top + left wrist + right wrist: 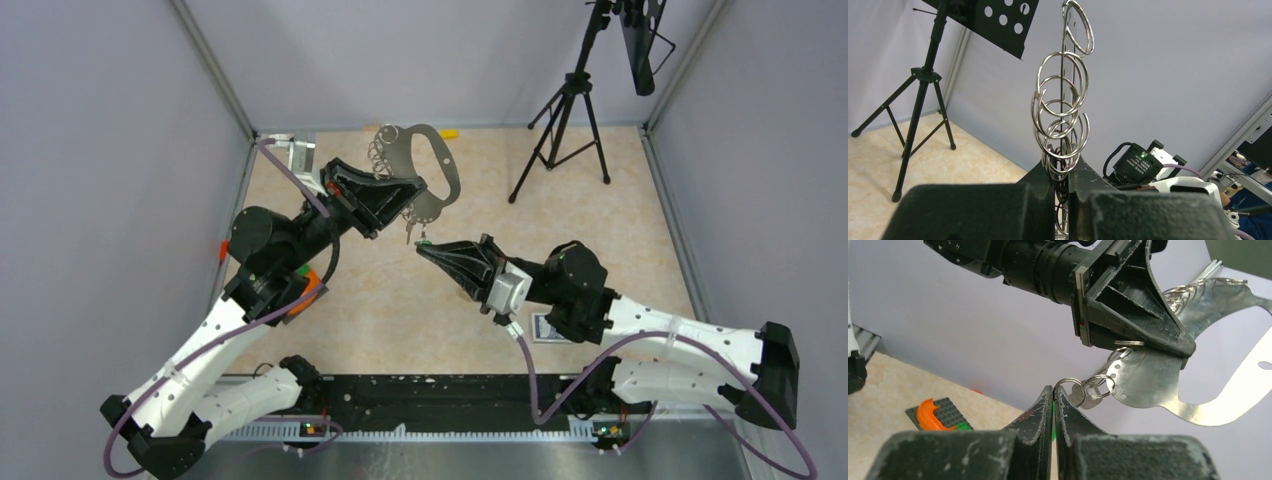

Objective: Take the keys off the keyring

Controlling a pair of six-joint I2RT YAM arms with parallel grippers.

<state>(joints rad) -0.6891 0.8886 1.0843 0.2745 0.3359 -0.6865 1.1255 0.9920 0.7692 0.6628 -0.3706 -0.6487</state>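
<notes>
The left gripper (418, 188) is clamped on the keyring (445, 160), holding it up off the table (400, 320) with the back wall just behind it. The keys (1083, 396) hang from the keyring's scalloped edge, and the right gripper (1053, 390) is pinched together on the green one just below. Split rings (1062, 107) line another edge of the keyring. A tripod (565, 120) stands well to its right. The card (545, 327) nearer the arms is too small to read.

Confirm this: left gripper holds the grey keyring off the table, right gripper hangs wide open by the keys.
Wrong on the right gripper: it is shut, pinching the green-headed key, as the right wrist view shows. The left gripper does hold the keyring aloft.
</notes>
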